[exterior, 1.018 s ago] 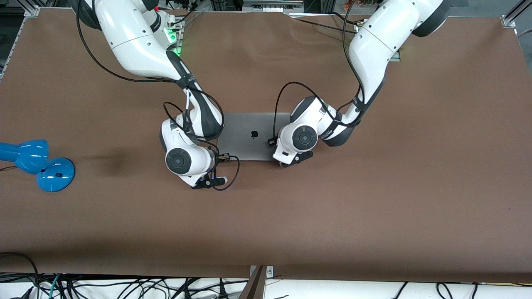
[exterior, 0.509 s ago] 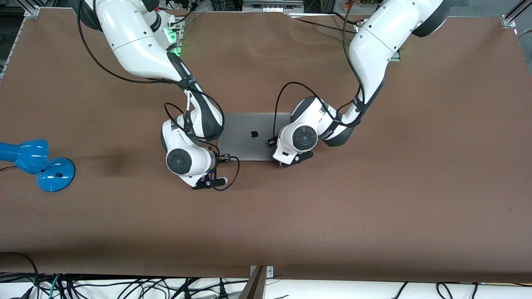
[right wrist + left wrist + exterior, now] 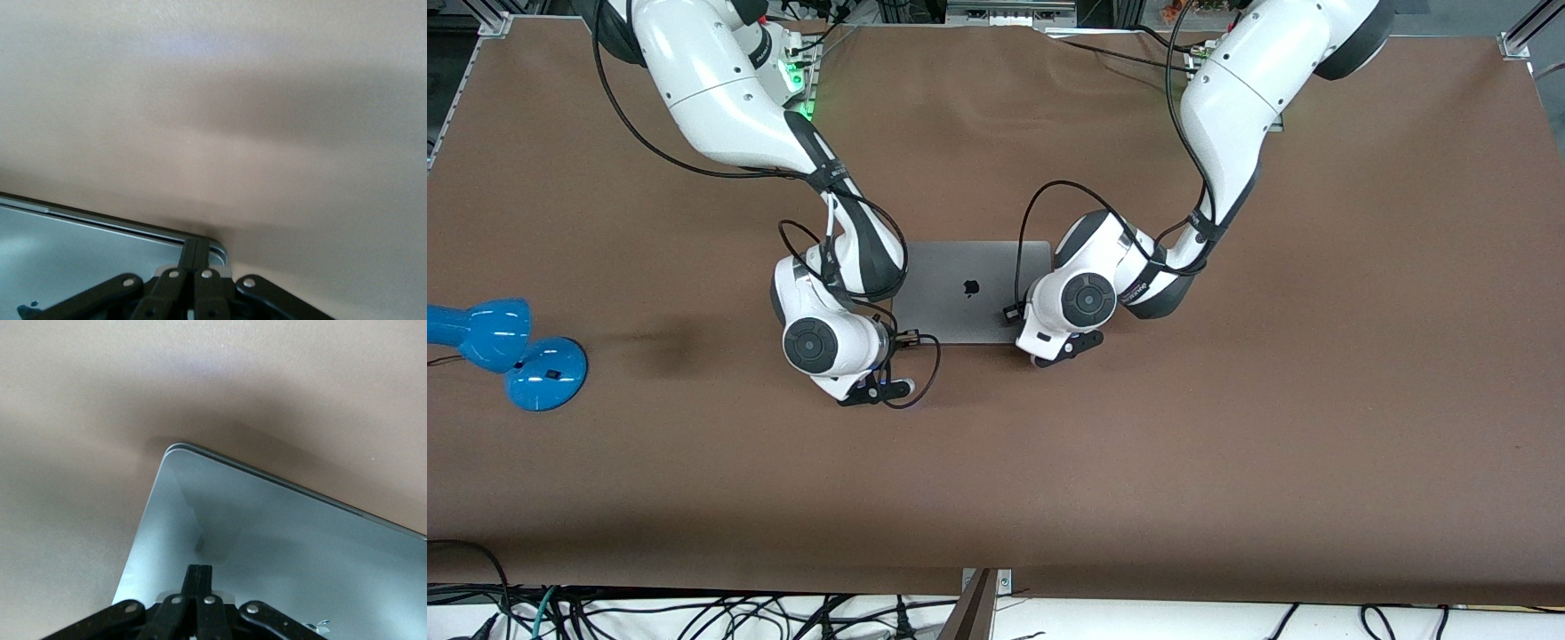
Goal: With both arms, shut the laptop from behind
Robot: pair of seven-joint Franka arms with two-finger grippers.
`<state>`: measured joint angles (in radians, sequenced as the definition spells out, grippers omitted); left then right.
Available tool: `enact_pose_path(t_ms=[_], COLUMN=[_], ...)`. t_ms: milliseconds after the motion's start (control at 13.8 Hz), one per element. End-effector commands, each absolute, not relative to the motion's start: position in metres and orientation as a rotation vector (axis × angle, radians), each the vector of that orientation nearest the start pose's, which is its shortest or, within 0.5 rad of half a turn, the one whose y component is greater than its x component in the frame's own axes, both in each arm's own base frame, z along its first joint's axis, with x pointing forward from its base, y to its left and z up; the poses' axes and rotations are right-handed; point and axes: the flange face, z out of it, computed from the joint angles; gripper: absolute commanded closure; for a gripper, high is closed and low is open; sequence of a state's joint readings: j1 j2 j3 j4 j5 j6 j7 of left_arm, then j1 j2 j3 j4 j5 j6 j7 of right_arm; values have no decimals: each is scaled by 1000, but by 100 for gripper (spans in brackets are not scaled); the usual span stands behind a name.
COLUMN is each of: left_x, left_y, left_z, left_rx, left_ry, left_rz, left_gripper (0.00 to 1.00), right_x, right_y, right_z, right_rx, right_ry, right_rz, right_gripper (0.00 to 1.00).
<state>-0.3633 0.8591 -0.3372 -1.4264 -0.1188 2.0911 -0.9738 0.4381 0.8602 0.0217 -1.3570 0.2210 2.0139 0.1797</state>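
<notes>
The laptop lies shut on the brown table, its grey lid flat with the black apple logo up. Both arms reach down at its two ends. My left gripper is shut and empty, its fingertips over the lid close to one corner. My right gripper is shut and empty, its fingertips at the very corner of the lid. I cannot tell whether either touches the lid. In the front view both grippers are hidden under their white wrists, the left and the right.
A blue desk lamp lies at the right arm's end of the table. Black cables loop from both wrists over the laptop's ends. Bare table lies between the laptop and the front camera.
The left arm's wrist has shifted a little toward the left arm's end of the table. The right arm and the shut laptop have not visibly moved.
</notes>
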Motion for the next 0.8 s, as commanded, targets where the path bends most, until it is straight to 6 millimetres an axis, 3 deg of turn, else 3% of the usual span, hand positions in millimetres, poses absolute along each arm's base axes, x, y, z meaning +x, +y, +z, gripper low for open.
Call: enact_pose_path(t_ms=[0,73,145,218,364,436,509,727], left_x=[574,576,577,573,572,577,577,575], left_y=[-415,-411,-407,-405,-390,-371,-355,-291], left_z=[220,233,245,259,289,310,337,415], left_rx=[-3123,-3119,-3111,-3105,-3096,-3090,-3079,-3028], left_ry=[-660,-660,-649,-598,-435,-381,-270,-273], left_rz=[586,593,587,587,567,575,559,429], left_gripper=[56,32,0,0,0,0,0,0], right_x=[645,649,654,663,672,680,688,697], right_y=[332,332,330,322,316,304,288,245], right_z=[209,219,230,244,272,287,307,361], right_rx=[-2968,-2967,-2970,-2987,-3030,-3064,-3089,-3101], right_ry=[-258,-263,-270,-280,-307,-295,-272,-185], right_rz=[389,389,388,381,377,333,283,248], right_gripper=[100,96,87,80,50,13,0,0])
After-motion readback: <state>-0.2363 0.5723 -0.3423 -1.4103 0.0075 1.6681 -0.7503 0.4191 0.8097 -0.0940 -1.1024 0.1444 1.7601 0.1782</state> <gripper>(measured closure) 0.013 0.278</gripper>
